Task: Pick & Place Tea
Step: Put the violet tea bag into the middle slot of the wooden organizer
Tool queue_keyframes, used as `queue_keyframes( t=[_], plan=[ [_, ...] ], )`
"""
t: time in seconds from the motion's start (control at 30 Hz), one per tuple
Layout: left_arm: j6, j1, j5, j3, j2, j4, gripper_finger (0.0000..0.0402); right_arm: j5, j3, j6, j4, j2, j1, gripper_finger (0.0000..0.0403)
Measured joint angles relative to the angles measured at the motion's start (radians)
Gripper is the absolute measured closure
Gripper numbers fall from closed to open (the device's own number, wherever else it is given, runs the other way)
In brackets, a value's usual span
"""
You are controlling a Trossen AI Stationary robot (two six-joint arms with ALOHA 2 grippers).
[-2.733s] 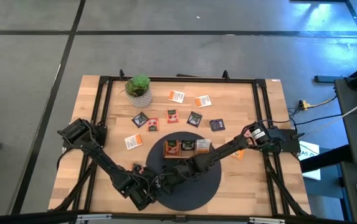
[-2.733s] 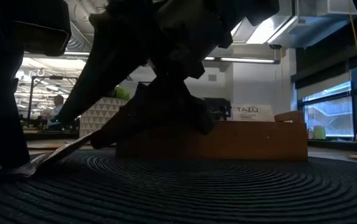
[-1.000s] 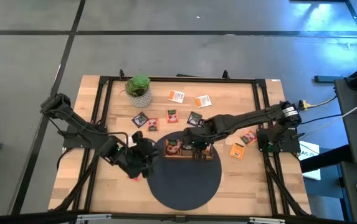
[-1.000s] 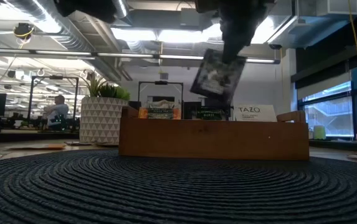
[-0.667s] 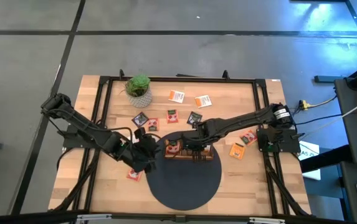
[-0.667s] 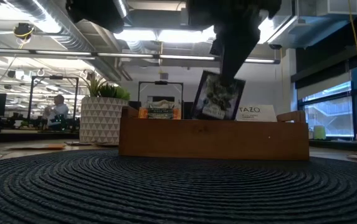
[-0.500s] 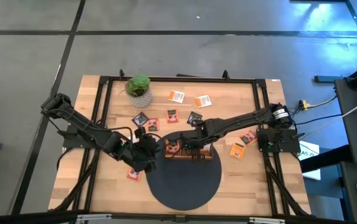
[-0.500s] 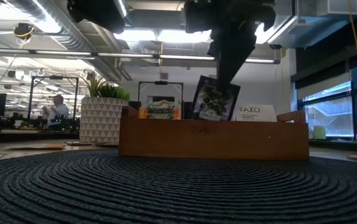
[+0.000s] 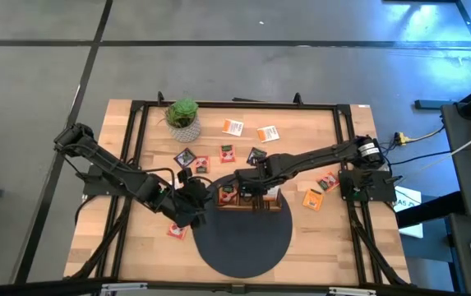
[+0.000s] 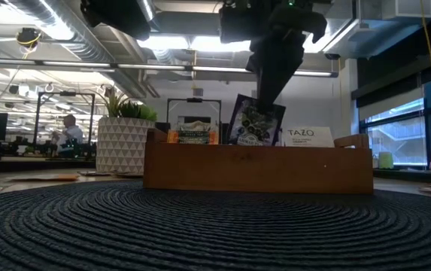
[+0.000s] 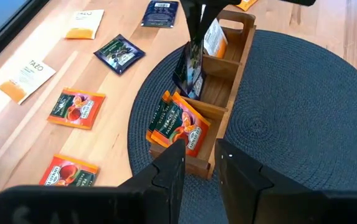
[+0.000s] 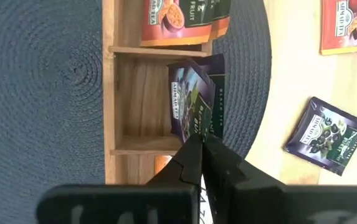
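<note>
Overhead view: I see the right hand (image 9: 250, 182) reached in over the wooden tray (image 9: 249, 205), which sits at the far edge of the round dark mat (image 9: 243, 247). The left hand (image 9: 192, 203) hangs over the tabletop (image 9: 334, 238) just left of the tray, near a red packet (image 9: 176, 231). More packets lie loose toward the plant (image 9: 183, 117): two white-orange (image 9: 233, 127), dark ones (image 9: 185, 156) and red ones (image 9: 227, 152). An orange packet (image 9: 313, 198) lies right of the tray.

Low view: the right hand comes down from above, fingers pressed together on the top edge of a purple packet (image 10: 256, 123). The packet stands slightly tilted, its lower part hidden behind the tray wall, in the middle compartment. Other packets stand to either side of it, among them a white one marked TAZO (image 10: 308, 136).

Left wrist view: the left fingers (image 11: 169, 174) stand apart with nothing between them, just short of the tray's near end. Orange packets (image 11: 178, 124) lean in the nearest compartment; the purple packet is pinched in the middle one.

Right wrist view: the right fingers (image 12: 190, 158) pinch the purple packet over the middle compartment. A second dark packet (image 12: 321, 140) lies flat on the wood beyond the mat edge.
</note>
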Motion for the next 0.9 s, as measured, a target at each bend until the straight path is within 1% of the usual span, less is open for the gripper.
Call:
queue_keyframes(
  t=[0.8,0.9],
  plan=[
    [0.000,0.000,-0.001,0.000,0.000,0.000,0.0317,0.000,0.000,-0.019,0.008,0.000,-0.001,0.0388],
    [0.000,0.000,-0.001,0.000,0.000,0.000,0.0318,0.001,0.000,-0.019,0.008,0.000,-0.001,0.0381]
  ],
)
